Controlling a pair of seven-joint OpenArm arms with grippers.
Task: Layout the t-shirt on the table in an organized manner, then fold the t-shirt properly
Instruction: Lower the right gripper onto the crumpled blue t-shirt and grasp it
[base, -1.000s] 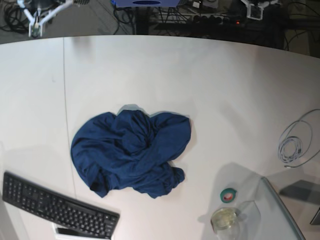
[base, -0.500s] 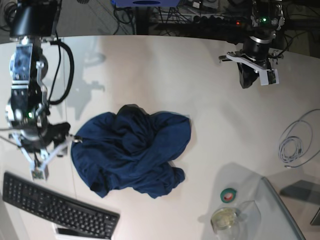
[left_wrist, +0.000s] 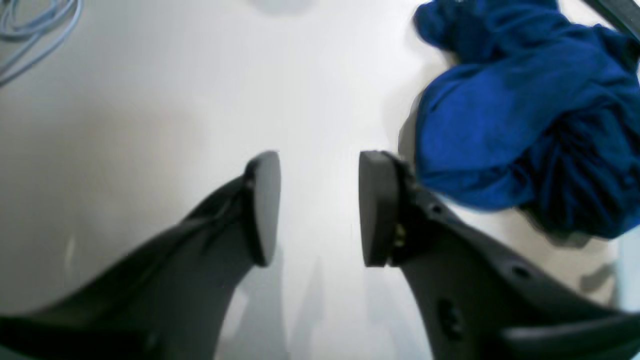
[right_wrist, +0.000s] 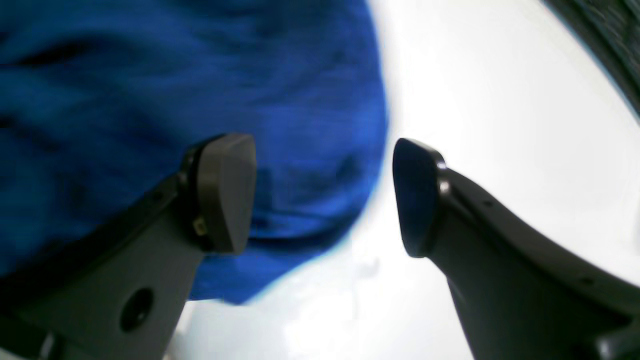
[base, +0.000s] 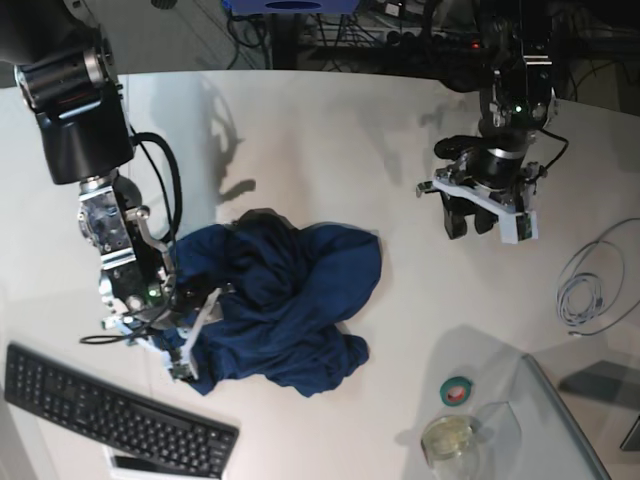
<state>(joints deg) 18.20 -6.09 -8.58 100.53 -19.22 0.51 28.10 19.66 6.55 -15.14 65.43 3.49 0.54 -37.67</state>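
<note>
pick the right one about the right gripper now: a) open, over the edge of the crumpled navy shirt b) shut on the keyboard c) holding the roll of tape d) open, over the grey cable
a: in the right wrist view the right gripper has its jaws apart with nothing between them, poised at the edge of the crumpled t-shirt on the white table.

T-shirt (base: 275, 300): soft matt navy cloth, creased. Table (base: 330, 150): smooth white, faintly glossy. Left gripper (left_wrist: 319, 207) and right gripper (right_wrist: 324, 195): matt dark pads, probably plastic; blurred.

The white table (base: 330, 140) carries the crumpled t-shirt (base: 290, 300), keyboard (base: 110, 410) and cable (base: 590, 285).
</note>
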